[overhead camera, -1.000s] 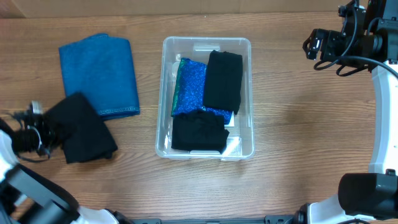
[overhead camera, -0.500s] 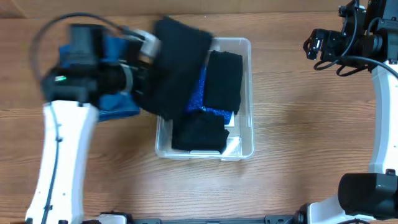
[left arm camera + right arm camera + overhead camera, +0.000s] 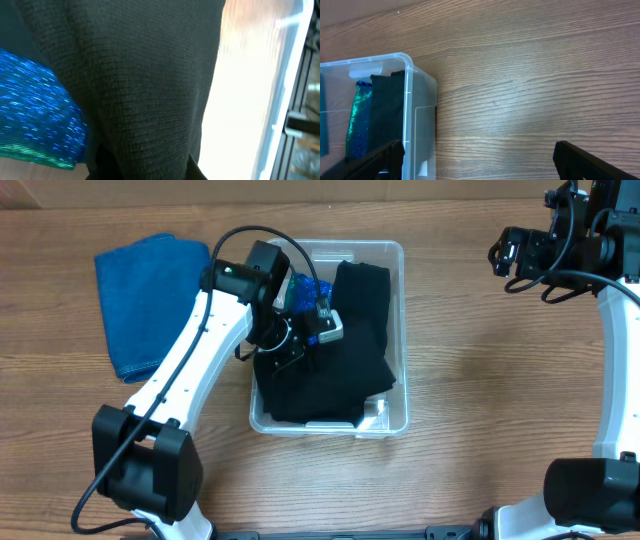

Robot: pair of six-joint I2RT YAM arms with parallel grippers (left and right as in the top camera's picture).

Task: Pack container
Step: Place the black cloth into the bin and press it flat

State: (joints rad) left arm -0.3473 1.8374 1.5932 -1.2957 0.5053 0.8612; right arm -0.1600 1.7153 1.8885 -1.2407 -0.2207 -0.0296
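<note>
The clear container (image 3: 370,246) stands mid-table. It holds a sparkly blue cloth (image 3: 303,288) at its far left and a black cloth (image 3: 362,285) along its right side. My left gripper (image 3: 290,345) is down inside the container, shut on another black cloth (image 3: 320,385) that lies spread over the near half. In the left wrist view this black knit (image 3: 150,75) fills the frame between the fingers (image 3: 148,168), with the sparkly blue cloth (image 3: 35,115) to the left. My right gripper (image 3: 505,255) hovers open and empty at the far right, also seen in the right wrist view (image 3: 480,165).
A folded blue towel (image 3: 150,295) lies on the wooden table left of the container. The right wrist view shows the container's corner (image 3: 412,75) at left and bare wood (image 3: 530,90) under the right gripper.
The left arm picked the black cloth off the table at the left, swung it right and lowered it into the container. The right arm has not moved.
</note>
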